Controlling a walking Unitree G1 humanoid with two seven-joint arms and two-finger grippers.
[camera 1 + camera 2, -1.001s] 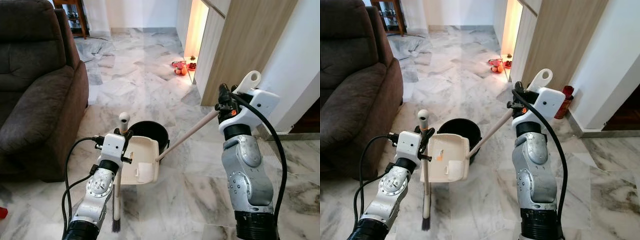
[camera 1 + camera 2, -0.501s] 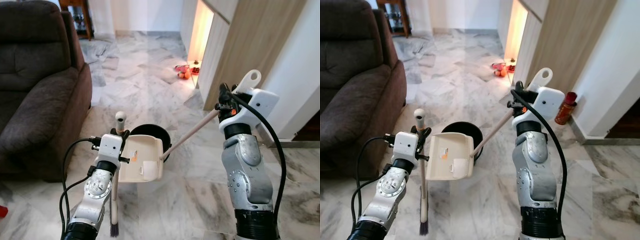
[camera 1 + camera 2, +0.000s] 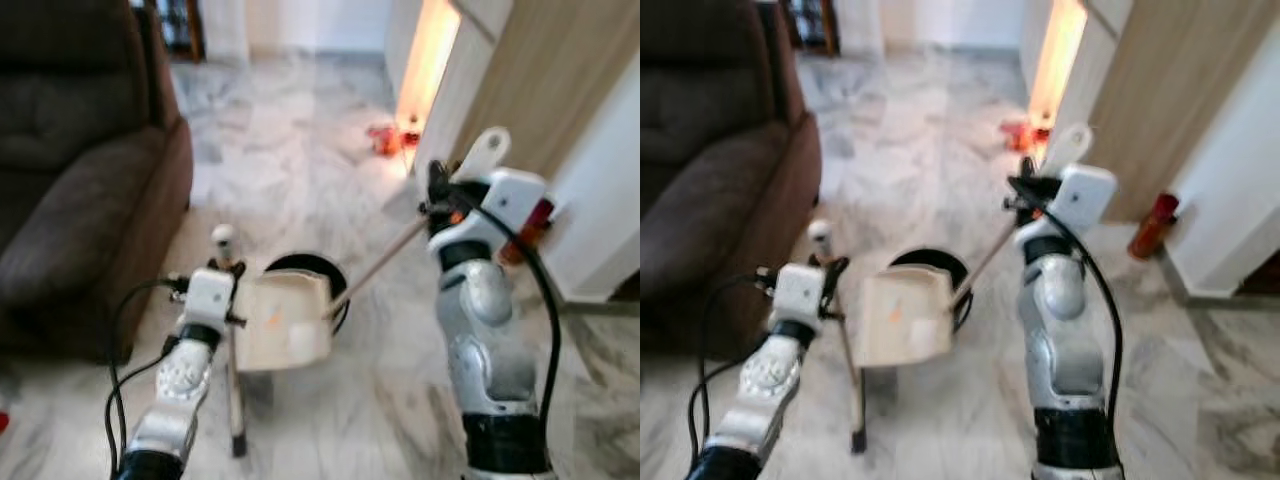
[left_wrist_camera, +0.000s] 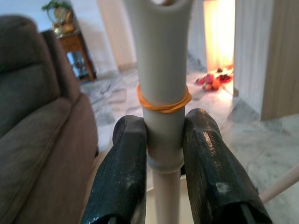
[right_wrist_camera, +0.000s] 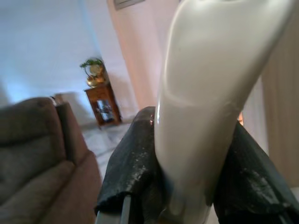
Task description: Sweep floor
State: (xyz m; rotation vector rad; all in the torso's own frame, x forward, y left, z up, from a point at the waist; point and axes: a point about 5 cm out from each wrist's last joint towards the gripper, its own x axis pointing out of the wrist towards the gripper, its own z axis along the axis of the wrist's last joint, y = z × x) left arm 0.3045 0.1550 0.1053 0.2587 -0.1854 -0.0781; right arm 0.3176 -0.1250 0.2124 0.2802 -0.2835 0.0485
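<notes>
Broom (image 3: pixel 233 350) upright at left, bristle end on marble floor (image 3: pixel 330 420) near the robot, top of handle clamped between both fingers (image 4: pixel 122 172) of left gripper (image 4: pixel 161 154), closed tight just below an orange rubber band (image 4: pixel 163 103). Dustpan (image 3: pixel 285 320) hanging tilted at centre, just in front of a black bin (image 3: pixel 310 275), long handle rising right to right gripper (image 5: pixel 187 168), closed around the flat handle end. Head views blurred. Brown sofa (image 3: pixel 70 190) close at left.

Risks, judged:
- dustpan edge knocking the bin over if swung further;
- broom pivoting in a two-finger grip, bristles skating;
- broom handle catching the dustpan, both being close;
- elbow brushing the sofa.
</notes>
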